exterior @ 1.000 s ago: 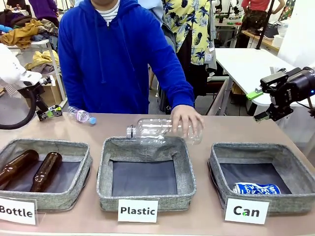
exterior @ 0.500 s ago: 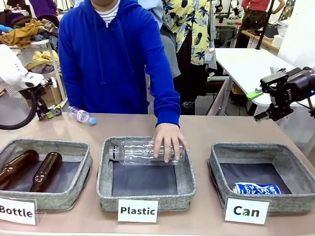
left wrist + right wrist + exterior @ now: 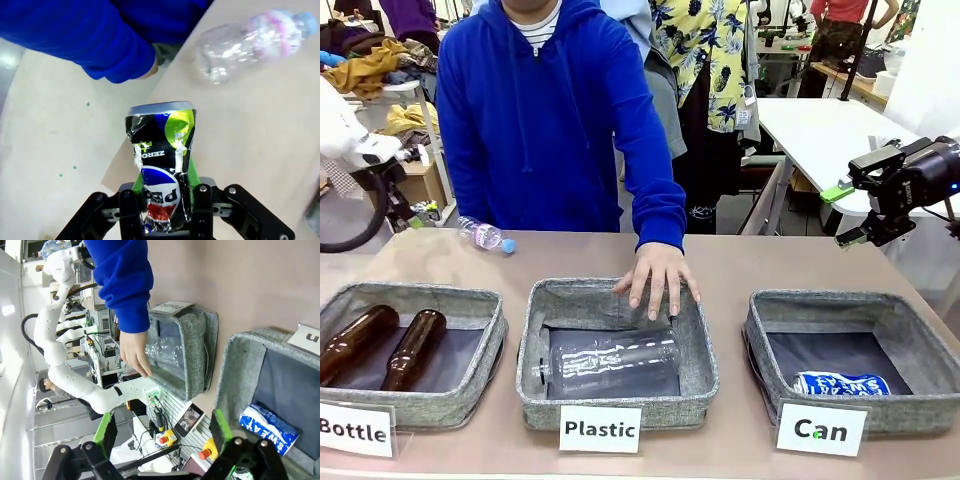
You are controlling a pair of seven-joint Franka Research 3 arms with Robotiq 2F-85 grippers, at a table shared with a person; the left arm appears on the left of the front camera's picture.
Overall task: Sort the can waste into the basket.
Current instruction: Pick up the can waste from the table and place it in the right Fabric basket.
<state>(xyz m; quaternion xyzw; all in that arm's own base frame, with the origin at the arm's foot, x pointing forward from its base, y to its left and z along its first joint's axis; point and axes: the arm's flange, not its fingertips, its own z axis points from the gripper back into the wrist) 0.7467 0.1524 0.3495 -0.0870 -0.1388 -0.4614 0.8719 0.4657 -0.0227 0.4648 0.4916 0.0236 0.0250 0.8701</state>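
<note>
A crushed dark and silver can (image 3: pixel 162 165) with yellow and red print stands upright between the fingers of my left gripper (image 3: pixel 165 202), which is shut on it. This gripper (image 3: pixel 418 212) hangs at the table's far left edge. A blue can (image 3: pixel 841 383) with white lettering lies in the near left part of the grey "Can" basket (image 3: pixel 850 300). My right gripper (image 3: pixel 845 215) hovers open and empty past the table's far right corner. Its view shows its own fingers (image 3: pixel 162 435) wide apart, the blue can (image 3: pixel 267 427) and the basket (image 3: pixel 240 365).
A person's hand (image 3: pixel 658 280) rests on the far rim of the "Plastic" basket (image 3: pixel 535 340), where a large clear bottle (image 3: pixel 610 362) lies. A small clear bottle (image 3: pixel 485 236) lies on the table at far left. Two brown bottles (image 3: pixel 385 345) fill the "Bottle" basket.
The person carried the large clear bottle from the table over the Plastic basket and let it drop inside. My left gripper rose slightly with the crushed can. The right arm stayed still.
</note>
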